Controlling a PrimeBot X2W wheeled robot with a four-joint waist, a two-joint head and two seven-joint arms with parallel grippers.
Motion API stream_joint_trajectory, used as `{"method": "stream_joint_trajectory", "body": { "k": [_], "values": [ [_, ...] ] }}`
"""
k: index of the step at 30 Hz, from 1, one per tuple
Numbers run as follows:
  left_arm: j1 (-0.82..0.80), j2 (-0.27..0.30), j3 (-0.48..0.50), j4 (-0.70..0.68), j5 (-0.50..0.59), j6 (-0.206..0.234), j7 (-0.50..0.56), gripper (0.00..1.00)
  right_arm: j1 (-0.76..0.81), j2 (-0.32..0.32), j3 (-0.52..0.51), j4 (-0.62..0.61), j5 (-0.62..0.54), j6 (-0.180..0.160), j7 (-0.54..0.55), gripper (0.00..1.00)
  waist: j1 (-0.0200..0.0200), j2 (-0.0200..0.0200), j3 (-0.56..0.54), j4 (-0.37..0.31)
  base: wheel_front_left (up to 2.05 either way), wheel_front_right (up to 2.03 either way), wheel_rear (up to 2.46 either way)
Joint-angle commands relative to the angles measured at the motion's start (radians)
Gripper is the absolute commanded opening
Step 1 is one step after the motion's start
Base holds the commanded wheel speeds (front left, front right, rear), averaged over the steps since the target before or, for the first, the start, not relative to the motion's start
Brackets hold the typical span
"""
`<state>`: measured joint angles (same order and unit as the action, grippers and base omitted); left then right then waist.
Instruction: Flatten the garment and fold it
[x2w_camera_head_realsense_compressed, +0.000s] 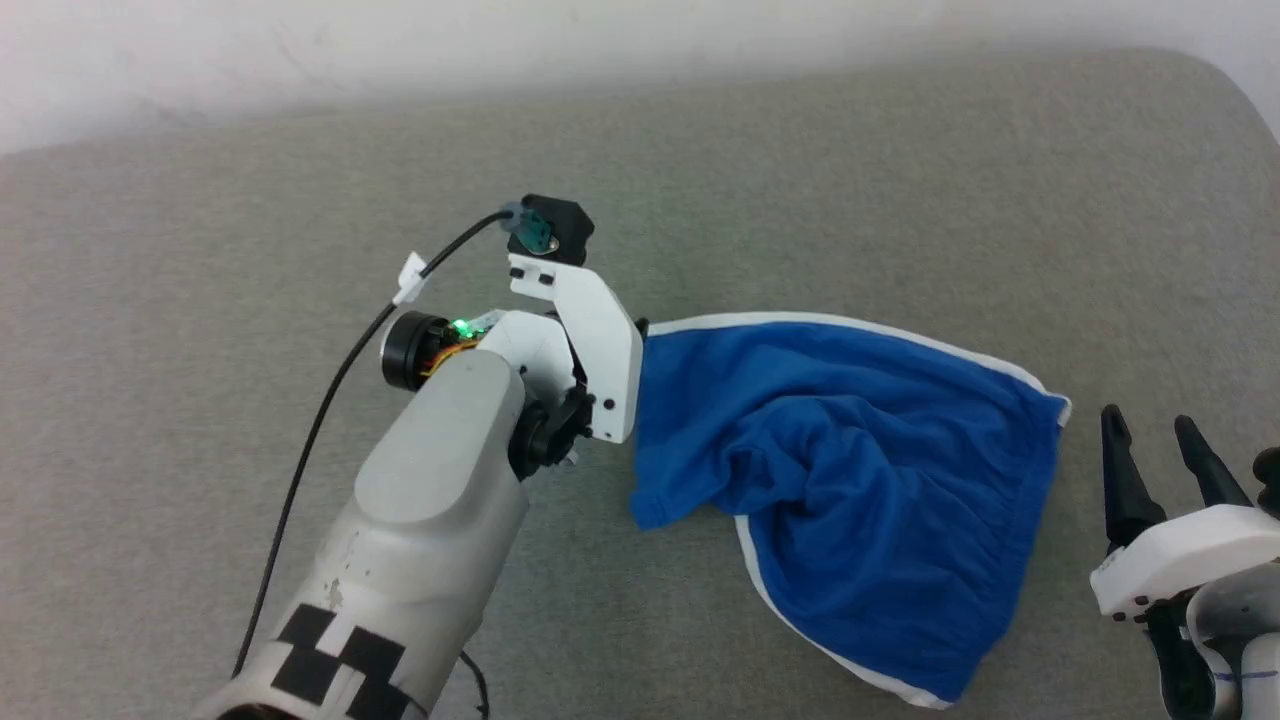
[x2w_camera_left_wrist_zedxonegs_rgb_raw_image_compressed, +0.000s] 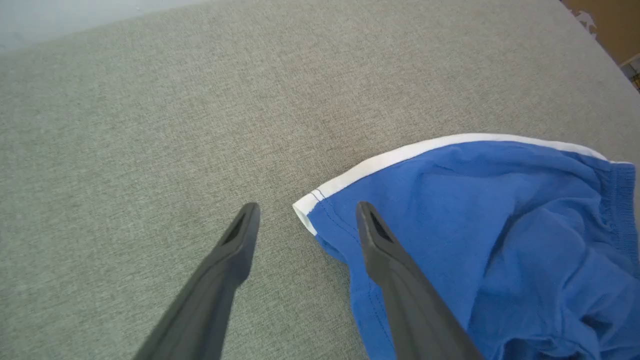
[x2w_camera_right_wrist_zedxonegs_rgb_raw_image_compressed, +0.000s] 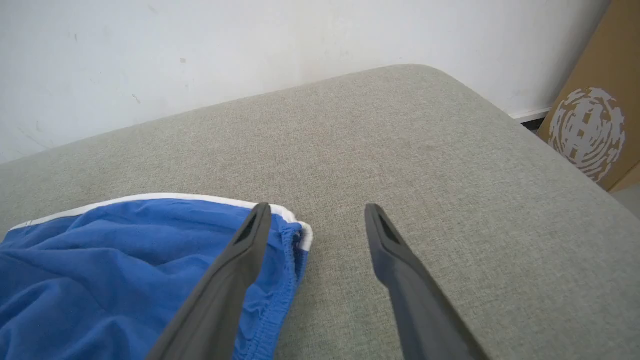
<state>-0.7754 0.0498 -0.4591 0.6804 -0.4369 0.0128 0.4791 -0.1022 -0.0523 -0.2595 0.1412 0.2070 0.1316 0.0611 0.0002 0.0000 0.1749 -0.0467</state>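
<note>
- Garment (x2w_camera_head_realsense_compressed: 850, 470) is seen rumpled, ringed by bare cushion (x2w_camera_head_realsense_compressed: 250, 200).
- Left gripper (x2w_camera_left_wrist_zedxonegs_rgb_raw_image_compressed: 305, 215) is held parted at its trimmed corner.
- Right gripper (x2w_camera_right_wrist_zedxonegs_rgb_raw_image_compressed: 317, 212) is held parted at its waistband edge.

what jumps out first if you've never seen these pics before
The bright blue shorts with white trim lie rumpled on the grey fabric surface, right of centre in the head view. The left gripper is open at one trimmed corner, and the right gripper is open beside the gathered waistband end.
</note>
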Motion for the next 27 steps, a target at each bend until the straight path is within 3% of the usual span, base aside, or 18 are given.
{"method": "stream_joint_trajectory", "body": {
  "k": [1,8,14,15,16,21,27],
  "values": [
    [-0.02,0.001,-0.01,0.02,-0.001,0.006,0.011,1.0,-0.012,0.002,-0.001,-0.003,0.008,-0.001,-0.002,1.0,-0.0002,0.0,0.059,-0.059,0.0,0.0,0.0],
    [-0.088,0.001,-0.053,0.146,0.004,0.012,0.046,1.0,-0.018,0.002,-0.012,0.011,0.009,-0.001,-0.02,1.0,-0.0002,0.0,0.113,-0.112,0.0,0.0,0.0],
    [-0.086,0.002,-0.076,0.246,0.001,0.016,0.099,1.0,-0.025,0.002,-0.02,0.018,0.009,-0.001,-0.035,1.0,-0.0002,0.0,0.112,-0.12,0.0,0.0,0.0],
    [-0.083,0.001,-0.081,0.254,-0.004,0.009,0.104,0.18,-0.027,0.002,-0.017,0.018,0.008,-0.001,-0.036,1.0,-0.0002,0.0,0.109,-0.117,0.0,0.0,0.0],
    [-0.08,0.001,-0.081,0.257,-0.01,0.005,0.099,0.0,-0.029,0.002,-0.015,0.017,0.006,-0.001,-0.038,1.0,-0.0002,0.0,0.106,-0.112,0.0,0.0,0.0],
    [-0.065,0.001,-0.065,0.25,-0.058,-0.007,0.029,0.0,-0.033,0.002,-0.006,0.009,-0.001,-0.001,-0.039,1.0,-0.0002,0.0,0.082,-0.079,0.0,0.0,0.0],
    [-0.039,0.01,0.02,0.206,-0.144,-0.019,-0.097,0.0,-0.018,0.002,-0.01,0.003,-0.015,-0.001,-0.032,1.0,-0.0002,0.0,0.037,-0.02,0.0,0.0,0.0]
  ]
}}
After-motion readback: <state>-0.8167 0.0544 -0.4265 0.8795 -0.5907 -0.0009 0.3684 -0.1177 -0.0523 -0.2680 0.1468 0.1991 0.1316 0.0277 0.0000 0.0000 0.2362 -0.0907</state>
